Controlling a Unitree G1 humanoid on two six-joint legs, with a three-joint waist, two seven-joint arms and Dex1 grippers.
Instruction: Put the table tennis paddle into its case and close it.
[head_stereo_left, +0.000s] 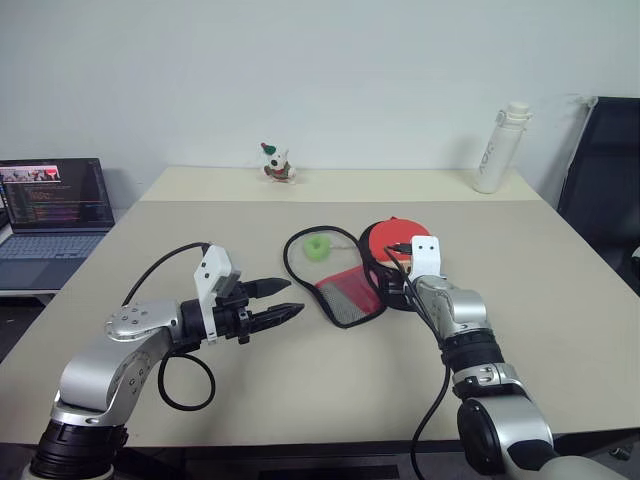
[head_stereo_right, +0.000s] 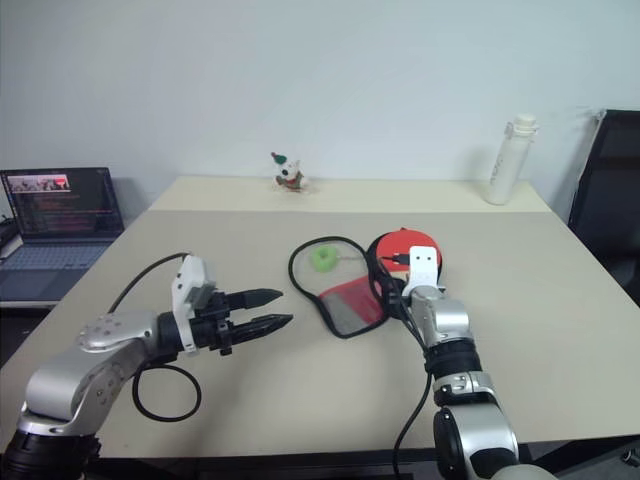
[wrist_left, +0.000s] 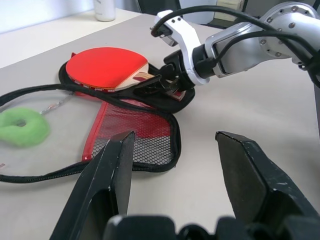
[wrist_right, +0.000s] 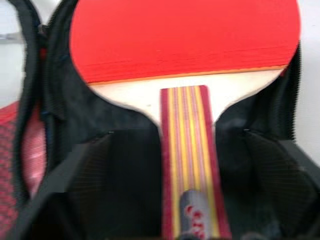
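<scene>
The table tennis paddle (wrist_left: 105, 67) lies red face up on the black half of the open case (wrist_left: 135, 135), with the case's red mesh flap folded out towards my left. A green ring (head_stereo_left: 317, 248) on a pale cord rests within the flap's black rim. My right gripper (wrist_right: 175, 140) is open and straddles the striped wooden handle, with a gap on each side. In the head views its fingers are hidden under the wrist. My left gripper (head_stereo_left: 293, 298) hovers open and empty over the table, left of the case and pointing at it.
The beige table (head_stereo_left: 300, 390) also carries a white bottle (head_stereo_left: 497, 150) at the back right and a small toy figure (head_stereo_left: 275, 163) at the back centre. An open laptop (head_stereo_left: 50, 210) sits off its left edge, and a black chair (head_stereo_left: 605, 170) stands to the right.
</scene>
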